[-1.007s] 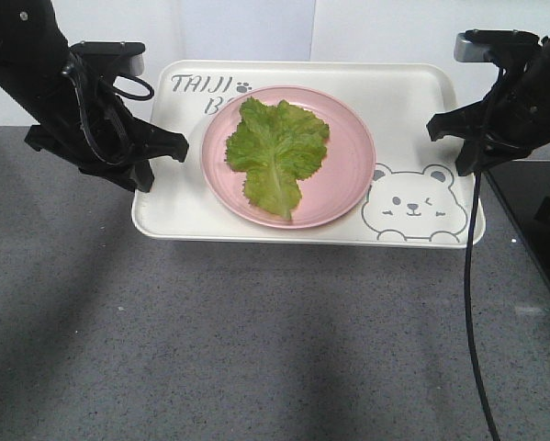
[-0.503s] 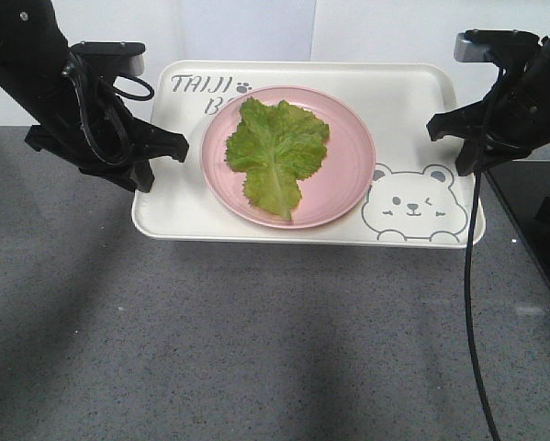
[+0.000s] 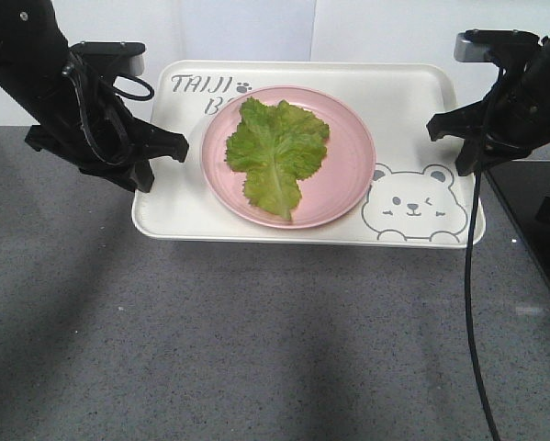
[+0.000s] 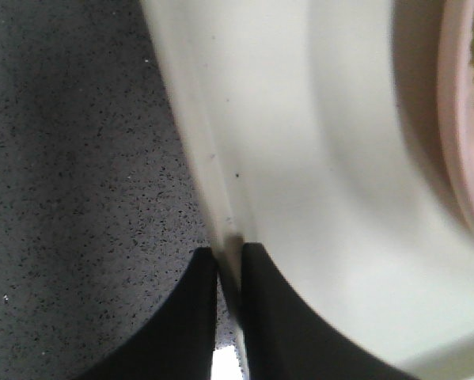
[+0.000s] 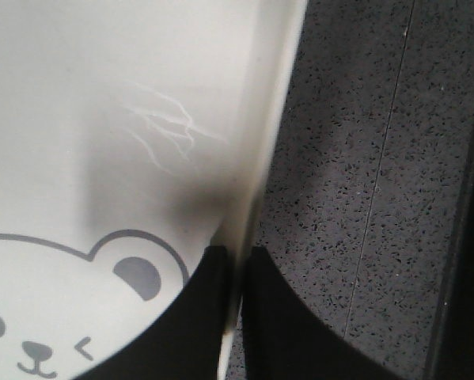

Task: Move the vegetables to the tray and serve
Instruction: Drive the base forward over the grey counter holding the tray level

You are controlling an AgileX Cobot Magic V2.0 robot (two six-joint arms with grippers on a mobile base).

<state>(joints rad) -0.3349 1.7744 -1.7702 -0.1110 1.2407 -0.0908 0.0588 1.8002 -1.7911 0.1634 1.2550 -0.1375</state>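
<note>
Front camera: a cream tray [image 3: 183,207] lettered "TAIJI" is held up in the air above a grey speckled counter [image 3: 256,349], carrying a pink plate [image 3: 348,175] on which a ruffled green lettuce leaf [image 3: 276,149] lies flat; a winking bear drawing [image 3: 414,204] marks the tray at the plate's 4 o'clock. The left gripper [image 3: 139,163] meets the tray's rim at 9 o'clock, the right gripper [image 3: 462,147] at 3 o'clock. Left wrist camera: the left gripper [image 4: 229,269] is clamped on the tray [image 4: 300,158] rim, one black finger on each side of the thin edge, with the plate [image 4: 458,119] at 2 o'clock. Right wrist camera: the right gripper [image 5: 235,273] likewise pinches the tray [image 5: 102,95] rim, beside the bear drawing [image 5: 62,317].
</note>
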